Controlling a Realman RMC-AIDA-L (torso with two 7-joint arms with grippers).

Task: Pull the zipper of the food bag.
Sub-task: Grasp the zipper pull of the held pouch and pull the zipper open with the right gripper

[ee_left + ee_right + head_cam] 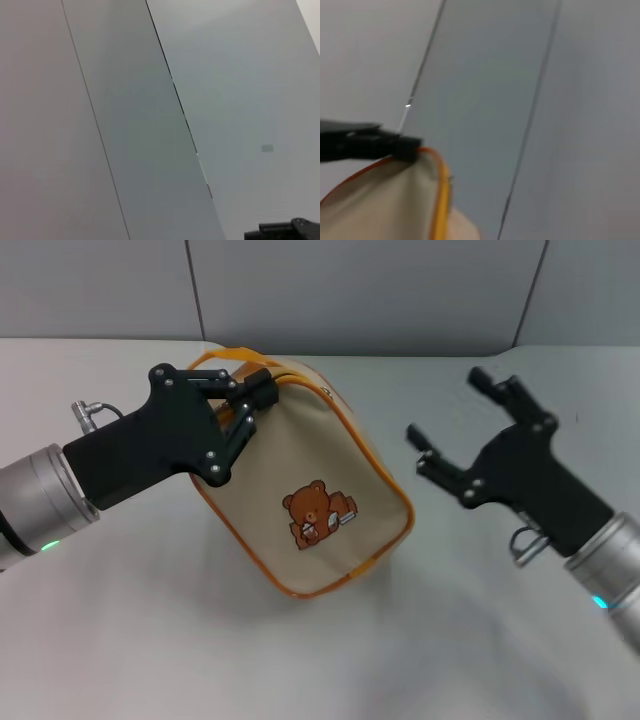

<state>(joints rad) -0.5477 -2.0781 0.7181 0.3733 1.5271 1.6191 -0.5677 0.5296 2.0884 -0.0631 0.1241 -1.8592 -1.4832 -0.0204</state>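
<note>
The beige food bag [300, 475] with orange piping and a brown bear patch [315, 512] stands tilted at the table's middle. Its orange loop handle [236, 355] rises at the far top. The zipper [308, 378] runs along the top edge, with a small silver pull tab [328, 391]. My left gripper [258, 400] is shut on the bag's top corner, beside the handle. My right gripper [452, 408] is open and empty, to the right of the bag and apart from it. The right wrist view shows the bag's corner [380, 200] pinched by the left gripper's black finger [370, 144].
The pale table [150, 640] spreads around the bag. A grey panelled wall [380, 290] stands behind it and fills the left wrist view [150, 120].
</note>
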